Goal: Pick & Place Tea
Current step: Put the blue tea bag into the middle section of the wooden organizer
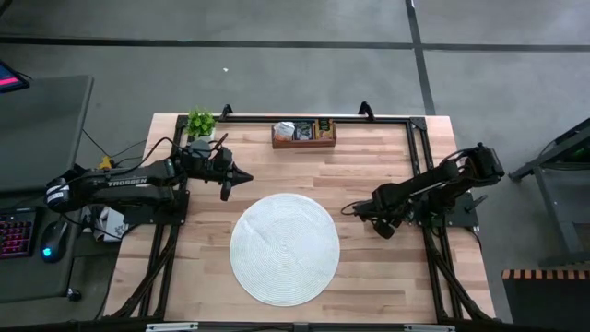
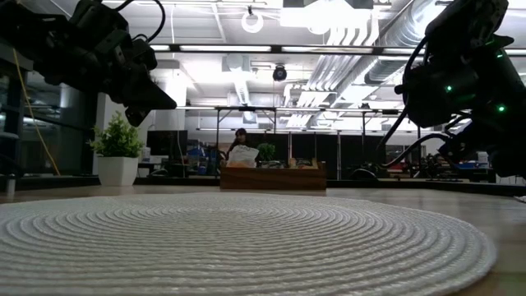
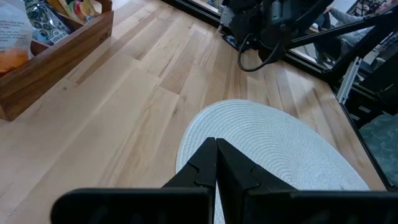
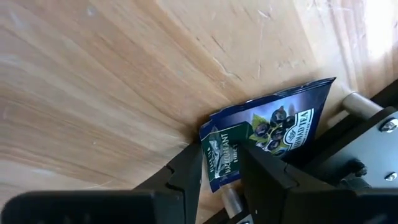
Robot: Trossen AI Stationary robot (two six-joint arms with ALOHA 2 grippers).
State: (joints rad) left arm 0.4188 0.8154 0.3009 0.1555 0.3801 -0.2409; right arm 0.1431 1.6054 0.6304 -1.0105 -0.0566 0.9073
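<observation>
A dark blue tea sachet (image 4: 273, 121) printed with berries lies on the wood at the table's right side, its far end against a metal frame rod (image 4: 356, 103). My right gripper (image 4: 221, 160) (image 1: 383, 227) slants down onto it beside the round white mat (image 1: 284, 247), closing on its near end. My left gripper (image 1: 245, 175) (image 3: 216, 148) is shut on nothing and hovers above the wood left of the mat's far edge. More tea sachets (image 3: 37, 18) sit in the wooden tray (image 1: 304, 141) at the far edge. My right gripper has the sachet's near end (image 4: 225, 149) between its two fingers, which come steeply from above and stand at that end's two side edges. That end looks bent up against the rest. The remainder lies on the table, reaching toward the frame rod.
A small potted plant (image 1: 201, 122) stands at the far left corner. Black frame rails (image 1: 419, 157) run along the table's sides and far edge. Bare wood lies between the mat and the tray. A person (image 2: 240, 144) shows far off in the room behind.
</observation>
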